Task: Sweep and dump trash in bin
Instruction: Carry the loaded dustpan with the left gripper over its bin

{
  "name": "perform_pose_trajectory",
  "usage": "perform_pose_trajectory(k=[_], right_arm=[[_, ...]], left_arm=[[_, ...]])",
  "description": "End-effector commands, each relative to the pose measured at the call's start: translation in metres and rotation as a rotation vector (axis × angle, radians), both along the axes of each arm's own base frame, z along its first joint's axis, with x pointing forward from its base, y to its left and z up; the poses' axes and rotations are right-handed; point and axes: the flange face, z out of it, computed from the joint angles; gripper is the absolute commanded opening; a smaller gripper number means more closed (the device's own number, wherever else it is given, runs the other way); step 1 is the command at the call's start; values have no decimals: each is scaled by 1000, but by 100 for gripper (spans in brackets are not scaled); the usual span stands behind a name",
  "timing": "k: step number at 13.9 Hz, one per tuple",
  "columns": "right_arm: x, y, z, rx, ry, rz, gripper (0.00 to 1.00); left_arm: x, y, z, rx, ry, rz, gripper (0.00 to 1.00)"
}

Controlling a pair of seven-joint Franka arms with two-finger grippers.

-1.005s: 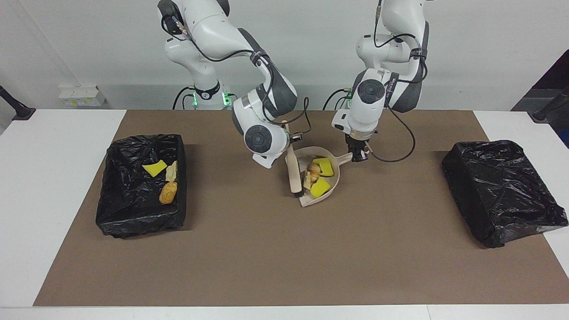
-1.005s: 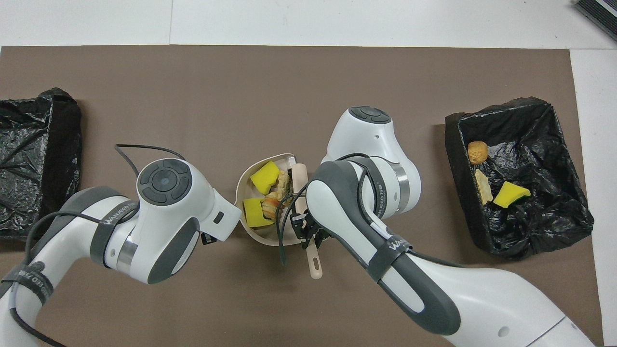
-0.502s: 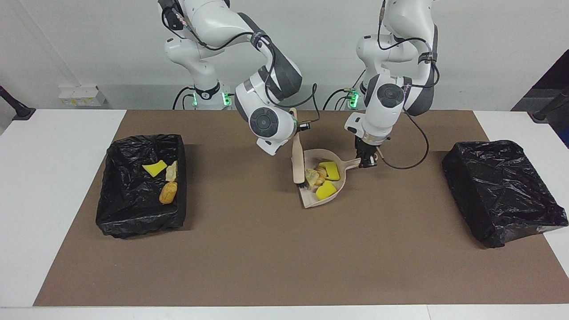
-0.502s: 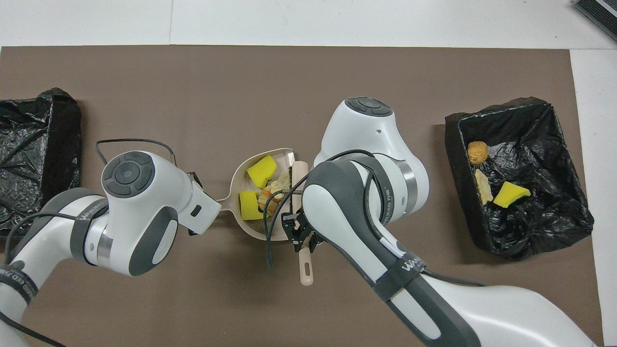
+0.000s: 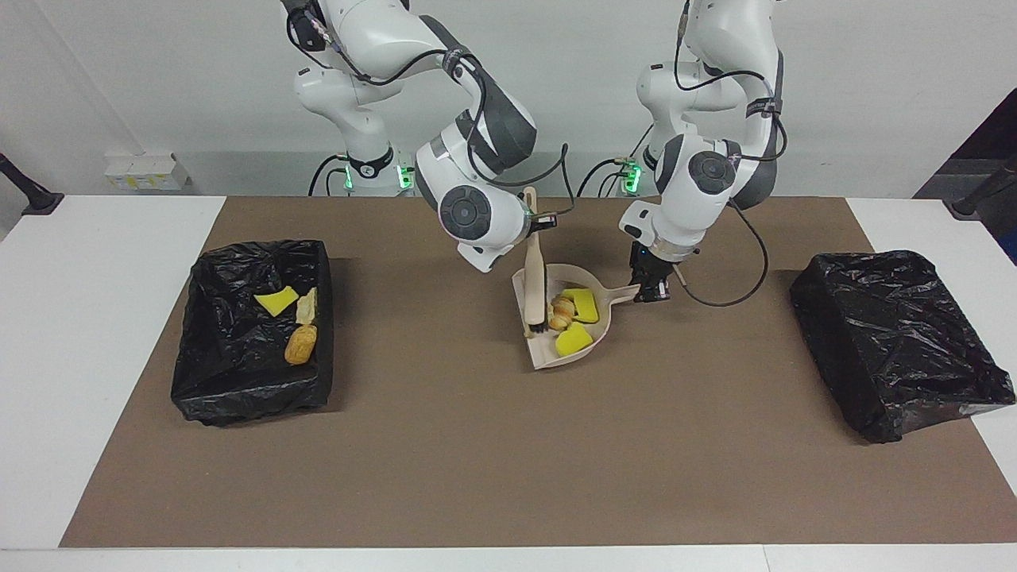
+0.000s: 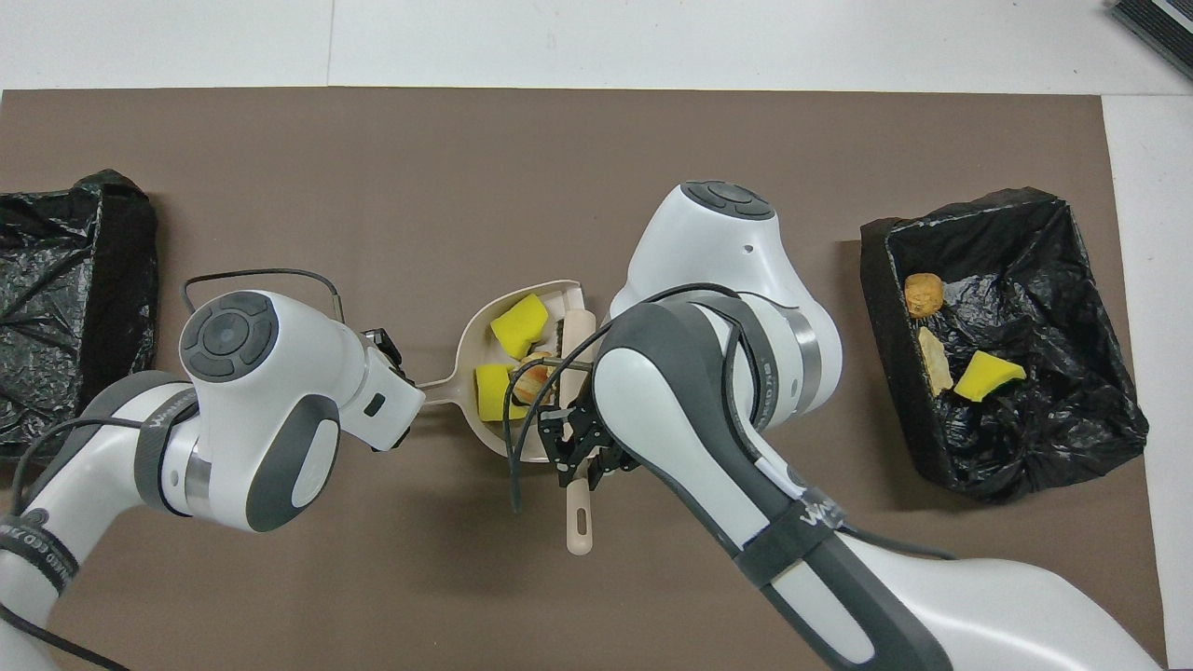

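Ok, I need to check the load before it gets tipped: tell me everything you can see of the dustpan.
The dustpan is pale beige, plastic by the look, a shallow scoop with a raised rounded wall, a flat open lip and a short handle. It sits mid-mat, tilted. The left gripper is shut on its handle. Inside lie two yellow sponge chunks and orange-brown lumps. The brush, held by the right gripper, stands with its bristles in the pan against the trash.

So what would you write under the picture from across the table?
Left gripper holds the dustpan of trash, right gripper holds the brush against it.
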Motion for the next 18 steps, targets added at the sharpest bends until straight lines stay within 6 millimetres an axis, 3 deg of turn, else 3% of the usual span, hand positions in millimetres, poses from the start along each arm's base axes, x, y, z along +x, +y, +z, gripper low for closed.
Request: perform_pose_trajectory(k=[1, 5, 7, 8, 10, 12, 15, 18], right_arm=[[-4, -13, 31, -8, -6, -19, 0], [-13, -48, 76, -75, -22, -23, 0], [-10, -61, 86, -172, -52, -25, 0], [-7, -68, 86, -226, -75, -37, 0], [11, -108, 80, -263, -79, -89, 0], [11, -122, 72, -267, -91, -73, 0], [5, -114, 50, -271, -100, -68, 0], [-8, -82, 33, -274, -114, -78, 0]], left_arm=[[-2, 4, 1, -32, -16, -17, 0], [0, 19, -4, -84, -3, -58, 0], [10, 42, -1, -146, -11, -60, 0], [16, 54, -2, -180, -16, -64, 0], [33, 80, 1, -214, -19, -76, 0], [48, 100, 16, -234, -2, -71, 0], [70, 152, 28, -327, 2, -50, 0], [86, 182, 68, -351, 15, -74, 0]])
